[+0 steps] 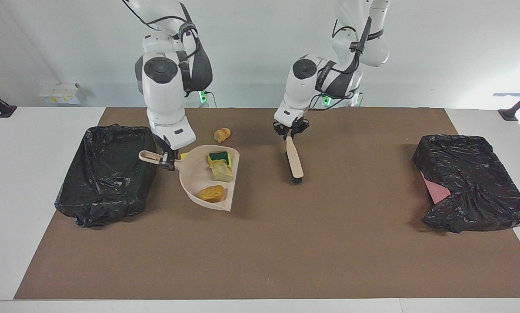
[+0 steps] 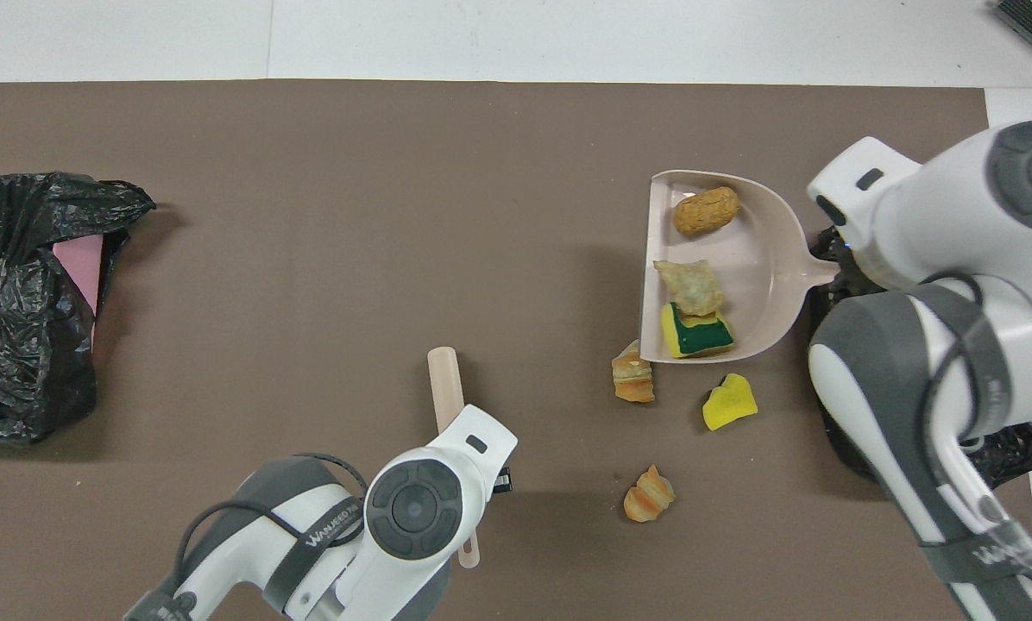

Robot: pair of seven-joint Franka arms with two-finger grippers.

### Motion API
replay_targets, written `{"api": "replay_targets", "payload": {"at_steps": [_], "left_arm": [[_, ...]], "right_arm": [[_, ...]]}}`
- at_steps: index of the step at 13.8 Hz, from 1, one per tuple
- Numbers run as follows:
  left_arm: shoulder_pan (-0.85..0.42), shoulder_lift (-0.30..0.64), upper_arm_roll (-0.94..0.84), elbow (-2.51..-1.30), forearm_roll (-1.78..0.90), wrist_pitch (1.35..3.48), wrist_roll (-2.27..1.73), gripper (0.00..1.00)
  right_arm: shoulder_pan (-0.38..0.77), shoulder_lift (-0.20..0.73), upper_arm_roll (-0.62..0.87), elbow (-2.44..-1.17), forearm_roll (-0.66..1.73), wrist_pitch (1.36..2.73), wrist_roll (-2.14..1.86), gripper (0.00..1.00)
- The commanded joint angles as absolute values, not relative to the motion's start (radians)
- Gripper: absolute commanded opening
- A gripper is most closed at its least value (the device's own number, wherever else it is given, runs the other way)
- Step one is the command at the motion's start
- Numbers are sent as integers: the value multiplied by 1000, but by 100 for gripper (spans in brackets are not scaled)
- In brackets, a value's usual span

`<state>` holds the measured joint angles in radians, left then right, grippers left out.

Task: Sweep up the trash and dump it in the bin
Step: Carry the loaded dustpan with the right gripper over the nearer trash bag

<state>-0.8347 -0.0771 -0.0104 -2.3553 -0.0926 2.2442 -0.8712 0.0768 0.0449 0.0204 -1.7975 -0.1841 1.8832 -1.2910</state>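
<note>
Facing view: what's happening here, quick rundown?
The right gripper is shut on the dustpan handle and holds it, loaded with three scraps, beside the black-bagged bin. The left gripper is shut on the brush. Two bread-like pieces and a yellow foam chunk lie unswept on the mat.
</note>
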Motion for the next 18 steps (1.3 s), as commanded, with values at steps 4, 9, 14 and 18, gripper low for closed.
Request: {"api": "replay_targets", "payload": {"at_steps": [4,9,14,18], "left_arm": [[-977,-207,-9,-2563,-69,2394,-1044,0],[-959,-172,-18,-2565,-69,2457,-1069,99],[-810,-141,-17,-2453,-8,2382,-1063,100],[-657,-74,-14,-2329,31,2373,-924,100]], "right_arm": [[-176,-41,31,-1832,-129,1871,-1592,0],[-369,-51,23,-1832,-136,1888,-1922,0],[-371,-66,25,-1868,-376,1962,-1945,0],[-292,-116,26,-1950,-550,1957,-1858,0]]}}
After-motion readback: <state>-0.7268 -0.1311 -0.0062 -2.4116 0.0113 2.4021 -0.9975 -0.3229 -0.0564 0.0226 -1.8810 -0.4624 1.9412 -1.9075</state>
